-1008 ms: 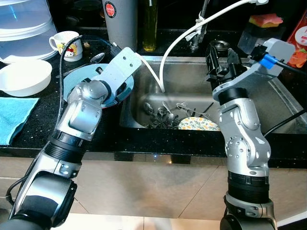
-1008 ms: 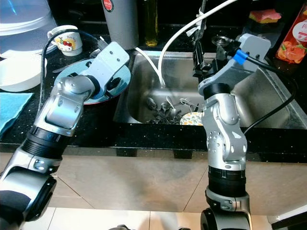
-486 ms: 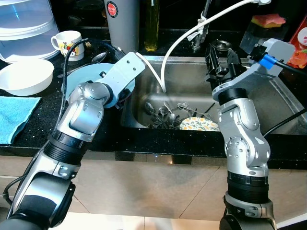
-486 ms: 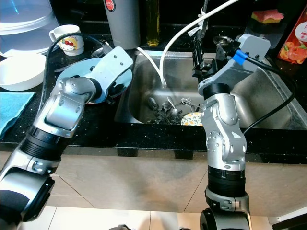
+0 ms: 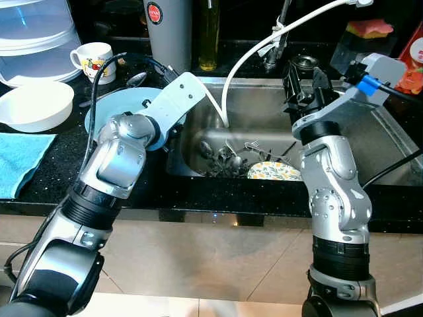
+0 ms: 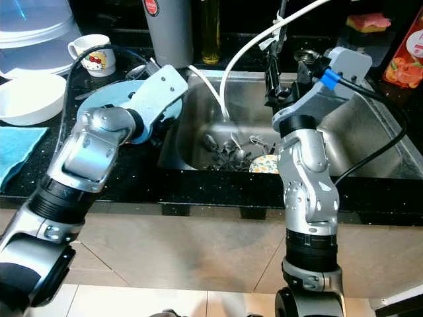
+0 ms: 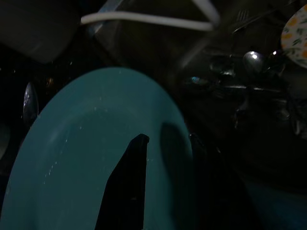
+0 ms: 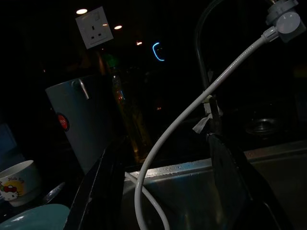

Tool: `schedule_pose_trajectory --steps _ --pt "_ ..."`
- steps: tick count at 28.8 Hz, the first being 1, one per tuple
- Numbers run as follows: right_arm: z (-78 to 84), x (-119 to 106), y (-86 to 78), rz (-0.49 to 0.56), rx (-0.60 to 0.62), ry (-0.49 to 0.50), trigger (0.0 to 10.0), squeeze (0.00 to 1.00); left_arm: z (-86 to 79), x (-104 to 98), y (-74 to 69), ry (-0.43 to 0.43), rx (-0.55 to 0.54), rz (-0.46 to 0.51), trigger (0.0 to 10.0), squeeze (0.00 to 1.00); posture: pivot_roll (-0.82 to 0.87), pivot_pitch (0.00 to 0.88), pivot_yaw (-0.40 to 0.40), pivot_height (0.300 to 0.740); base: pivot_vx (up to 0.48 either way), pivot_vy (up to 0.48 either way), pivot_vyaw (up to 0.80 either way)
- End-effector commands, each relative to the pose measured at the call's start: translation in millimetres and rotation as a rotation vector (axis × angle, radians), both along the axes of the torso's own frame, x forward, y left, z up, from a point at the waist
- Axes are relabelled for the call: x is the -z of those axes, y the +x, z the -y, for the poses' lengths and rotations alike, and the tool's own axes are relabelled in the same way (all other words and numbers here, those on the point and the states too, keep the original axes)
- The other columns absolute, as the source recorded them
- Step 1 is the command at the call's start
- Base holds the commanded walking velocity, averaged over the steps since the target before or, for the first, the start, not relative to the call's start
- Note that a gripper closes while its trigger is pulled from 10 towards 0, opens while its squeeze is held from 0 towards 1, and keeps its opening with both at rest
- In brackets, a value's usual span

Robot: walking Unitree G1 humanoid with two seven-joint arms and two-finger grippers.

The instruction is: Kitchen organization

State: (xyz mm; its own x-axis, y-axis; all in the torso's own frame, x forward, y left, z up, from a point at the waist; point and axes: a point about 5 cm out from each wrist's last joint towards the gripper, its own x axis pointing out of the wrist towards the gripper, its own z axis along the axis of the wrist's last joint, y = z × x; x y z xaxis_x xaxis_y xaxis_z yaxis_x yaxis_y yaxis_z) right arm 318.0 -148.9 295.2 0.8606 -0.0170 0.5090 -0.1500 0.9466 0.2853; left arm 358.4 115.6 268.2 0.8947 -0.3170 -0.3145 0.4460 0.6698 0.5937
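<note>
A teal plate rests tilted over the black counter just left of the sink. My left gripper is parted at the plate's rim nearest the sink, with one finger across its face and the other behind the edge. My right gripper hangs open above the sink's right half, beside the white hose, holding nothing. In the sink lie a flower-patterned plate and a heap of spoons and forks.
On the left counter are a white bowl, a blue towel, a cartoon mug, a spoon and a clear container. Behind the sink stand a grey canister, an oil bottle and a sponge.
My left gripper has shifted a little toward the sink, with no hold on the teal plate. The right arm has stayed put.
</note>
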Motion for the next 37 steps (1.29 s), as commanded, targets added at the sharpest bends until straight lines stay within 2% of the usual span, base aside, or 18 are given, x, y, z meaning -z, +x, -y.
schedule_pose_trajectory --steps 1,13,20,24,37 --pt "1.2 -0.8 -0.5 0.011 0.005 0.01 10.0 0.0 -2.9 7.8 0.9 0.031 -0.013 -0.013 10.0 0.0 0.13 0.09 0.036 0.74 0.0 0.0 0.0" --pt "1.5 -1.4 -0.6 0.012 0.005 0.009 10.0 0.0 -5.8 13.2 1.3 0.04 -0.029 -0.029 10.0 0.0 0.12 0.092 0.034 0.74 0.0 0.0 0.0" --pt "1.3 -1.6 -0.8 0.012 0.004 0.009 10.0 0.0 -1.4 11.7 -0.6 0.01 -0.007 -0.039 10.0 0.0 0.12 0.093 0.034 0.74 0.0 0.0 0.0" --pt "1.1 -1.6 -0.8 0.012 0.004 0.01 10.0 0.0 -7.2 12.8 1.8 0.044 -0.032 -0.022 10.0 0.0 0.13 0.093 0.033 0.74 0.0 0.0 0.0" --pt "1.0 -1.7 -0.6 0.012 0.003 0.011 10.0 0.0 -11.5 4.5 3.6 0.094 -0.046 0.041 10.0 0.0 0.13 0.092 0.033 0.74 0.0 0.0 0.0"
